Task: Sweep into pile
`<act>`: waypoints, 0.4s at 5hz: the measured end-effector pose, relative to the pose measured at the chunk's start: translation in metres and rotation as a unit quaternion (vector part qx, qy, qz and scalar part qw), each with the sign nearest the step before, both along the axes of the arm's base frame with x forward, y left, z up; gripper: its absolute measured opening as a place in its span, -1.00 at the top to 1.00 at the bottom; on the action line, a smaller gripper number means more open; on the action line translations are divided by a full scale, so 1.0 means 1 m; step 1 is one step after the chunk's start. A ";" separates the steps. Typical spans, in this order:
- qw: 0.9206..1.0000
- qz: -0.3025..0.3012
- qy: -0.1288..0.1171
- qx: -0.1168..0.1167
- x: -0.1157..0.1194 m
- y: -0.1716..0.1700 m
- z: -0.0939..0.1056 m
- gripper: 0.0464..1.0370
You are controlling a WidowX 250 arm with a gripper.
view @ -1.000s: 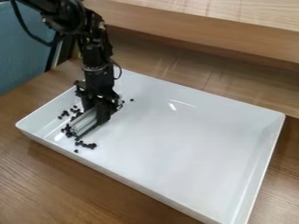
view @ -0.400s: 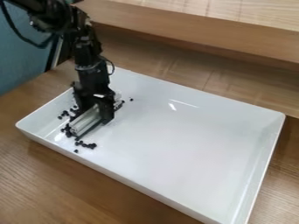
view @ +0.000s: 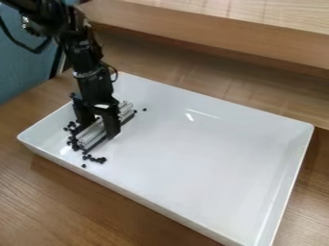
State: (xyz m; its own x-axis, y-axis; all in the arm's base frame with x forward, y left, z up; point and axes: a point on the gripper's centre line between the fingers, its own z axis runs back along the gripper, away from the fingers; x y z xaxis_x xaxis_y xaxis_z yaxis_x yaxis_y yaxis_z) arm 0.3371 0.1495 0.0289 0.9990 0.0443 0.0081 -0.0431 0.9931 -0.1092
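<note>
The black arm point(view: 85, 60) comes in from the upper left and hangs down over the left part of a white rectangular tray point(view: 199, 158), its pincer point(view: 99, 131) low inside the tray. The pincer is open astride a silvery bar point(view: 95, 132), one finger on each long side of it. The bar lies at a slant, one end toward the tray's near left corner and the other toward its far side, sticking out past the pincer both ways. A dark strip point(view: 98, 141) runs along the bar's lower edge and seems to touch the tray floor, though the view is poor there. Small dark balls point(view: 101, 160) lie around the bar's near end, some bunched close to it, others scattered behind it and just in front. One ball point(view: 83, 166) sits a little apart, nearest the tray's front wall; another point(view: 145, 109) lies beyond the bar's far end. The tray rests on a brown wooden bench point(view: 70, 202), with a raised wooden ledge point(view: 218, 21) behind it and a blue surface point(view: 26, 62) at the upper left.
</note>
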 end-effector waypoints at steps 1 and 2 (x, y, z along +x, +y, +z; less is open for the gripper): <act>1.000 0.002 0.012 -0.009 -0.003 -0.002 0.005 -0.91; 1.000 0.003 -0.010 0.000 0.004 -0.005 0.035 -0.91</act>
